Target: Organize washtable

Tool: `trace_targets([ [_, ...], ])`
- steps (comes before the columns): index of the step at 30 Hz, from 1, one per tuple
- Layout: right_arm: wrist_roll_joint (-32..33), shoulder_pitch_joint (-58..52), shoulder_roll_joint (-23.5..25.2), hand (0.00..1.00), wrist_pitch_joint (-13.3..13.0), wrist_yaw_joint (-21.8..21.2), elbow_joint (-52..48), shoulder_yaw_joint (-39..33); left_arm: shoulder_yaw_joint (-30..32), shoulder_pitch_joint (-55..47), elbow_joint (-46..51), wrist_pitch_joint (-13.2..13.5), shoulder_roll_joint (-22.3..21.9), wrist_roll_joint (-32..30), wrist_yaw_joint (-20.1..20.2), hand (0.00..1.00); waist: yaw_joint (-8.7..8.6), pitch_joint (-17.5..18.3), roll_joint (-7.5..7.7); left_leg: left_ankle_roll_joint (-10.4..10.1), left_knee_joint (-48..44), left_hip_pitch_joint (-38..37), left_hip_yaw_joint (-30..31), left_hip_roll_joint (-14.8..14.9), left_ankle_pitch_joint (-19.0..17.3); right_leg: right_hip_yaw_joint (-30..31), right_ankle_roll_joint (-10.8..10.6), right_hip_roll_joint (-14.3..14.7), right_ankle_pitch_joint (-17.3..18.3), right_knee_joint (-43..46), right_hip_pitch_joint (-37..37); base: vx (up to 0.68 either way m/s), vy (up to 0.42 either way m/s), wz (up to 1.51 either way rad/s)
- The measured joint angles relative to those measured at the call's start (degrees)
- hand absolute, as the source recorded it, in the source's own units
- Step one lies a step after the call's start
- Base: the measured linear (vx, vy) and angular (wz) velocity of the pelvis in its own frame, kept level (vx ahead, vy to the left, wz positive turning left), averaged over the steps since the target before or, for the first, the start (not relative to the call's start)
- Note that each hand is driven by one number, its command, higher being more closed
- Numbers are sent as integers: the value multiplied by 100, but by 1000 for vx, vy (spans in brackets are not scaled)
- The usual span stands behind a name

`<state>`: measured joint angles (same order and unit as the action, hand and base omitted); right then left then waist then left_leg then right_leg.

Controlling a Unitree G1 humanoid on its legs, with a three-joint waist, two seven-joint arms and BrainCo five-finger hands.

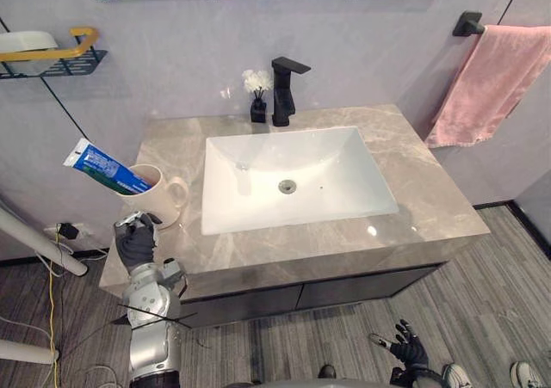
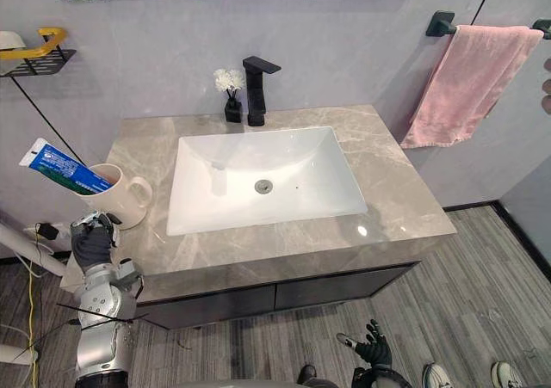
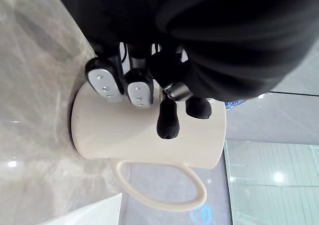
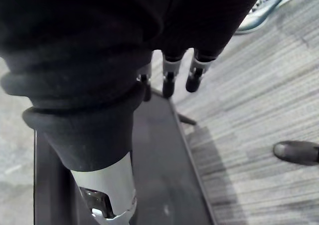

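Note:
A cream mug (image 1: 159, 194) stands at the left end of the grey marble washtable (image 1: 422, 190), with a blue and white toothpaste tube (image 1: 103, 168) leaning out of it to the left. My left hand (image 1: 136, 242) hovers just in front of the mug at the counter's front left corner. Its fingers (image 3: 139, 88) are curled beside the mug's wall (image 3: 149, 140) and hold nothing. My right hand (image 1: 409, 349) hangs low beside the cabinet front, fingers (image 4: 169, 80) straight and empty.
A white sink basin (image 1: 293, 177) fills the counter's middle, with a black faucet (image 1: 284, 91) and a small vase of white flowers (image 1: 257, 95) behind it. A pink towel (image 1: 491, 78) hangs at right. A wall shelf (image 1: 52, 57) sits upper left. A person's shoes (image 1: 456, 375) show on the floor.

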<state>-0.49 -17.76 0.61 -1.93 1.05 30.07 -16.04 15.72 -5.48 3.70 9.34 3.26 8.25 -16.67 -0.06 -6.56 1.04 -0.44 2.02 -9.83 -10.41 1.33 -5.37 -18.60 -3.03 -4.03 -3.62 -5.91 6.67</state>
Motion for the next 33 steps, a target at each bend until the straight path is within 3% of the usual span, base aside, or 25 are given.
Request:
trace_targets([
  [33, -7, 51, -106, 0, 5, -3, -9, 4, -39, 590, -561, -21, 392, 6, 11, 100, -140, -351, -16, -1, -29, 127, -120, 0, 0, 139, -6, 9, -51, 3, -219, -1, 0, -1],
])
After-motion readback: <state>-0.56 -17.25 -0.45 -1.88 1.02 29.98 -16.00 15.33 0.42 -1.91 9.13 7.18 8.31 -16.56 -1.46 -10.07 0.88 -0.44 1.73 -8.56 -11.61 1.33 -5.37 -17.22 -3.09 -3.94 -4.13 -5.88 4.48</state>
